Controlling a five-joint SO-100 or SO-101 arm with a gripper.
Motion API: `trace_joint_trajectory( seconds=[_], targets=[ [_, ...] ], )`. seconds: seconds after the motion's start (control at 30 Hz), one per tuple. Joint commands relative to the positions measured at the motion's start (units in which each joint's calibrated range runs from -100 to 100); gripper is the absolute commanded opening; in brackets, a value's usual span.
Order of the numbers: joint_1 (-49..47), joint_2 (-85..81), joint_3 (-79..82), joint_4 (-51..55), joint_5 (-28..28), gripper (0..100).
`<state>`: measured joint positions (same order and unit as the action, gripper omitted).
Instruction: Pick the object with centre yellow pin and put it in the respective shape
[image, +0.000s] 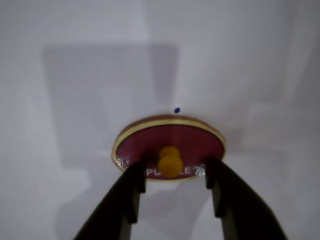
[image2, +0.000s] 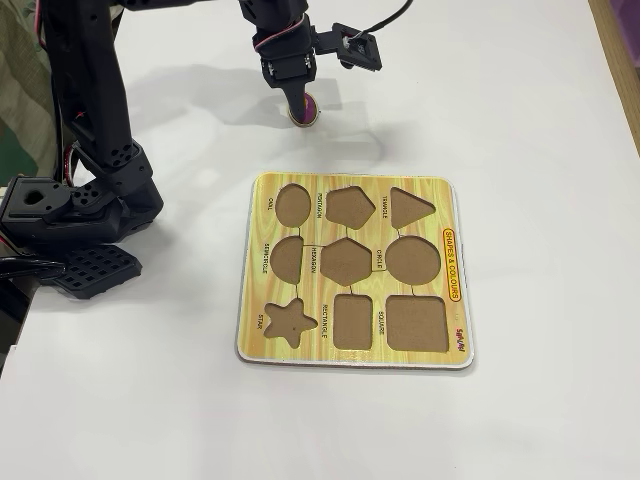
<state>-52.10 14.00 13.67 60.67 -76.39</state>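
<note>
A flat, oval purple piece (image: 150, 140) with a pale rim and a yellow pin (image: 170, 161) at its centre lies on the white table. In the wrist view my gripper (image: 175, 164) is open, with one dark finger on each side of the pin and a gap on both sides. In the fixed view the gripper (image2: 299, 100) points down at the piece (image2: 307, 111) behind the board and hides part of it. The yellow shape board (image2: 455, 290) lies in the middle of the table with all its cut-outs empty, among them an oval (image2: 292, 204) and a circle (image2: 413, 260).
The arm's black base and clamp (image2: 75, 215) stand at the left table edge. A small blue dot (image: 177, 110) marks the table just beyond the piece. A wooden edge (image2: 625, 60) runs along the far right.
</note>
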Motion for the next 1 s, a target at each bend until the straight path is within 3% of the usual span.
trace_joint_trajectory(
  seconds=[0.0, 0.83, 0.97],
  targets=[
    [1.03, -0.53, -0.54, -0.69, 0.19, 14],
    [1.03, 2.82, -1.35, -0.69, 0.19, 14],
    [1.03, 3.15, -1.26, -0.69, 0.19, 4]
  ],
)
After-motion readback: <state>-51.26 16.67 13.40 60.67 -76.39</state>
